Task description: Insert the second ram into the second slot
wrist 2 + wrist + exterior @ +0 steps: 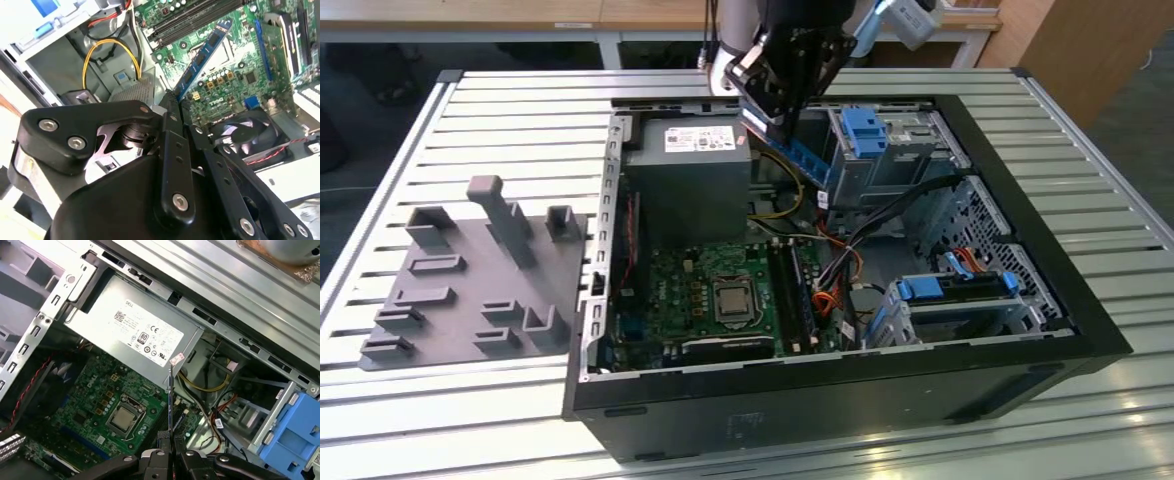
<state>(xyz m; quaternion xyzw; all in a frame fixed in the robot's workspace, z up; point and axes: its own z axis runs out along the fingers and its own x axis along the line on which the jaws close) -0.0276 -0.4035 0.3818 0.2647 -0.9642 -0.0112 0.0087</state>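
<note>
Now, open case (854, 385) lies on a slatted table (520, 120). Inside it are a grey power supply (687, 170), a green motherboard (707, 290), loose cables (881, 215) and two blue caddies (865, 130). The ram (801, 160) is a thin blue board with dark chips, edge-on in the first wrist view (170, 390). It hangs tilted above the case, between power supply and caddy, clear of the slots (794, 295). The gripper (767, 120) reaches down from above, fingers (170, 130) clamped on the ram's upper end.
</note>
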